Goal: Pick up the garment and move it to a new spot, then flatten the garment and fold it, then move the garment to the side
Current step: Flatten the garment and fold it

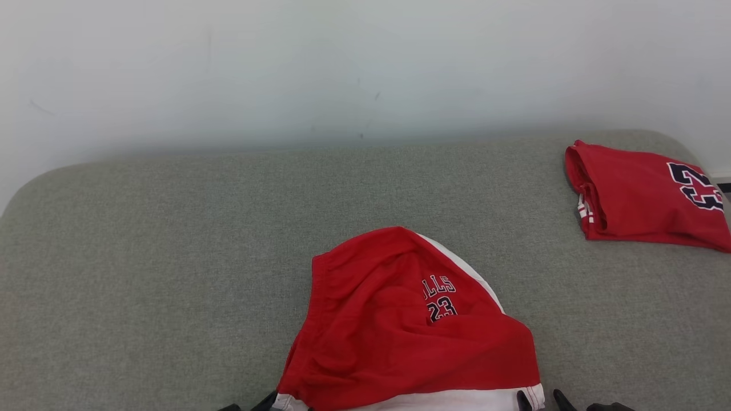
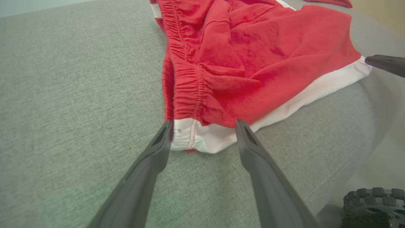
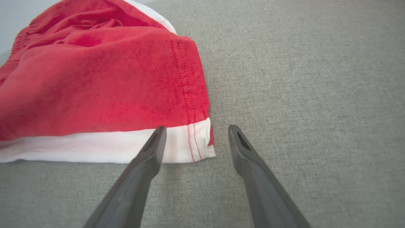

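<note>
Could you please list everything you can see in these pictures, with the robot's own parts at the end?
garment: one, red with white trim and dark lettering, lying rumpled at the near middle of the surface
folded garment: one, red with dark numerals, at the far right of the surface
surface: one, grey woven fabric, under both garments
wall: one, pale, behind the surface
wheel: one, dark and ridged, below the surface's near edge
left claw: one, dark, open, at the garment's near left corner
right claw: one, dark, open, at the garment's near right corner
</note>
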Controlling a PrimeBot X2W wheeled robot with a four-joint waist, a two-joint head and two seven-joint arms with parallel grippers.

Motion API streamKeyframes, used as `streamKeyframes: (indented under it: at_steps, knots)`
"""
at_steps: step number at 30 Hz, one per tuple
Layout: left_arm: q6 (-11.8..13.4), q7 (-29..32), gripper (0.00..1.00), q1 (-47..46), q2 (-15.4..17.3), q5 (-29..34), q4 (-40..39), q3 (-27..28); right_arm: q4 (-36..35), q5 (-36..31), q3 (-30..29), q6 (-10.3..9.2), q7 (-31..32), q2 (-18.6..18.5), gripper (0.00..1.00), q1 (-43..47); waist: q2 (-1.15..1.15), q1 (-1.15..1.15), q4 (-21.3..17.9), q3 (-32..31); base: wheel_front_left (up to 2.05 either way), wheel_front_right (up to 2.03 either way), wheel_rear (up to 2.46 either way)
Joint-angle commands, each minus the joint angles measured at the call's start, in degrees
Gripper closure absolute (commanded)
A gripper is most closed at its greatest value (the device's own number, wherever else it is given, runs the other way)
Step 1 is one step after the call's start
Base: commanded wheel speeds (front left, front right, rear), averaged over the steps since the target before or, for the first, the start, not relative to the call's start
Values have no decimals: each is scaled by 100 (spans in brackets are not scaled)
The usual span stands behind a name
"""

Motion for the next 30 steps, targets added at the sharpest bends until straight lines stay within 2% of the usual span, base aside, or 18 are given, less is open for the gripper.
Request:
streamKeyframes:
  at_steps: [1, 5, 6, 7, 8, 9, 15, 23, 30]
  knots:
    - [11, -18, 0, -113, 19, -85, 27, -57, 114, 60, 24, -18, -44, 12, 0, -100, 0, -1, 13, 7, 0, 0, 0]
    - [11, -18, 0, -248, 48, -187, 105, -288, 553, 149, 135, -18, -103, 44, 0, -325, 0, -1, 43, 22, 0, 0, 0]
    - [11, -18, 31, -283, 50, -227, 126, -351, 662, 186, 178, -18, -104, 61, 0, -378, 0, -1, 51, 24, 0, 0, 0]
    - [11, -18, 74, -321, 52, -264, 143, -394, 752, 200, 212, -18, -105, 68, 60, -431, 0, -1, 59, 26, 0, 0, 0]
    - [11, -18, 100, -351, 51, -314, 147, -434, 838, 243, 233, -18, -115, 71, 82, -475, 0, -1, 67, 27, 0, 0, 0]
    - [11, -18, 100, -370, 54, -350, 147, -465, 922, 292, 258, -18, -126, 76, 100, -506, 0, -1, 75, 27, 0, 0, 0]
    - [11, -18, 100, -300, 53, -432, -4, -467, 1098, 611, 321, -18, -142, 55, 100, -633, 0, -1, 99, 11, 0, 0, 0]
    - [12, -18, 100, -100, 129, -351, -781, 126, -118, 789, 286, -18, -150, -156, 100, -387, 0, -1, 46, 67, 0, 0, 0]
    - [11, -18, 100, -854, 312, -426, -1309, 294, -1022, 999, 381, -18, -148, -406, 100, -1073, 0, -1, -188, 315, 0, 0, 0]
